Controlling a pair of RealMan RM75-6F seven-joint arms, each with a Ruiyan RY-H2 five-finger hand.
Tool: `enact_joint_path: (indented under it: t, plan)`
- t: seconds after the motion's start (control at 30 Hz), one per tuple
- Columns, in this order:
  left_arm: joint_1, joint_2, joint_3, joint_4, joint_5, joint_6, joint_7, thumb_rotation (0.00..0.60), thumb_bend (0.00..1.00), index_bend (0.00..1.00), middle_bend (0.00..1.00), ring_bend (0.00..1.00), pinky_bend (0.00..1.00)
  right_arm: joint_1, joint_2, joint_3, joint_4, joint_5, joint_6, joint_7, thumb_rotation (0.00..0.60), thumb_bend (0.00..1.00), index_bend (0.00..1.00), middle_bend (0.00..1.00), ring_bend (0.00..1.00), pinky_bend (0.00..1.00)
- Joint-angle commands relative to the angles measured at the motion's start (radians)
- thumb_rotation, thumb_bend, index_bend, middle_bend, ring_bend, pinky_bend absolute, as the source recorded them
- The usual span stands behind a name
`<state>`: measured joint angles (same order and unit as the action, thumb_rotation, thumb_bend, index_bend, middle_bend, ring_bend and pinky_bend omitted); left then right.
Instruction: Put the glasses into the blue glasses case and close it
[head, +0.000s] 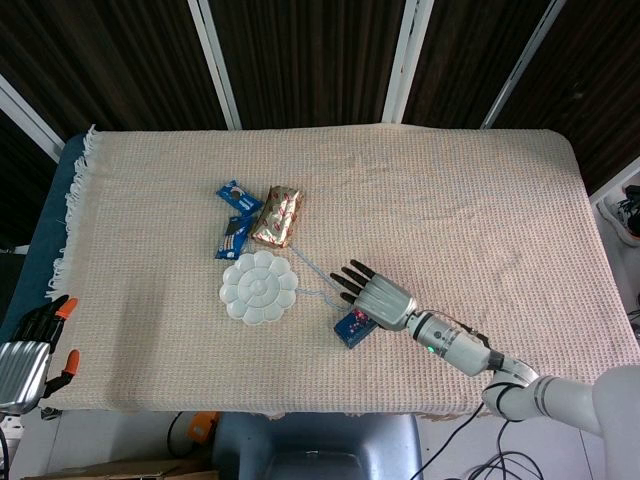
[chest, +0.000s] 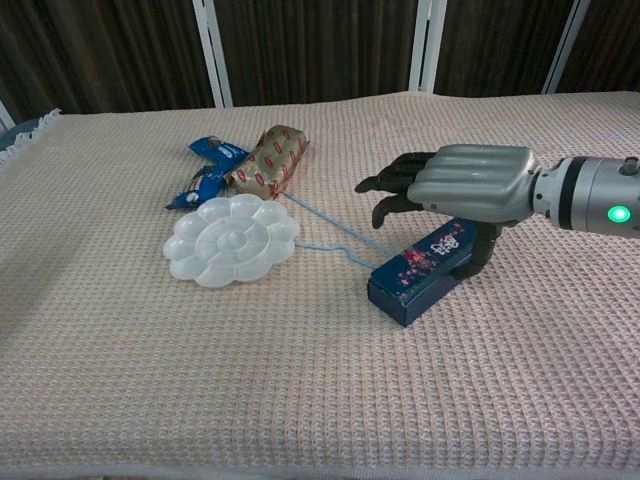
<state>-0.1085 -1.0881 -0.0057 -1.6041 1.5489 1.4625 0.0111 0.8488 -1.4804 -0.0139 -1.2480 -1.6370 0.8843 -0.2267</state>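
Observation:
The blue glasses case (head: 352, 328) (chest: 418, 277) lies shut on the cloth, a printed picture on its lid. My right hand (head: 376, 293) (chest: 462, 185) hovers over its far end, fingers spread and bent forward, holding nothing; the thumb reaches down beside the case's right end. The glasses (head: 318, 281) (chest: 335, 236), a thin pale-blue frame, lie flat between the case and the white palette, just left of my fingertips. My left hand (head: 28, 345) hangs off the table's front left corner, empty, seen only in the head view.
A white flower-shaped paint palette (head: 259, 287) (chest: 231, 241) sits left of the glasses. Behind it lie a gold-wrapped snack (head: 277, 216) (chest: 268, 160) and two blue snack packets (head: 234, 216) (chest: 207, 174). A woven beige cloth (head: 470, 200) covers the table.

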Motion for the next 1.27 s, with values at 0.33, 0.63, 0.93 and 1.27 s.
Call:
enact_joint_path:
  t: [0.33,0.63,0.93,1.27]
  plan:
    - [0.002,0.0,-0.001,0.004,0.006,0.01,-0.01,0.6,0.47,0.0,0.05,0.09,0.14,-0.122,0.081,0.006,-0.089,-0.034,0.262,-0.004,0.6,0.22,0.11,0.02,0.0,0.05]
    - [0.006,-0.019,0.0,0.019,0.032,0.038,-0.01,0.6,0.46,0.0,0.0,0.02,0.13,-0.509,0.283,-0.057,-0.411,0.163,0.617,-0.211,0.6,0.22,0.07,0.0,0.0,0.0]
    - [0.002,-0.057,0.008,0.028,0.048,0.031,0.088,0.6,0.44,0.0,0.0,0.0,0.11,-0.707,0.343,-0.089,-0.392,0.23,0.732,0.033,0.6,0.22,0.0,0.0,0.0,0.0]
    - [-0.01,-0.087,0.018,0.046,0.074,0.02,0.136,0.6,0.44,0.0,0.0,0.0,0.09,-0.743,0.35,-0.035,-0.337,0.223,0.725,0.141,0.6,0.22,0.0,0.0,0.0,0.0]
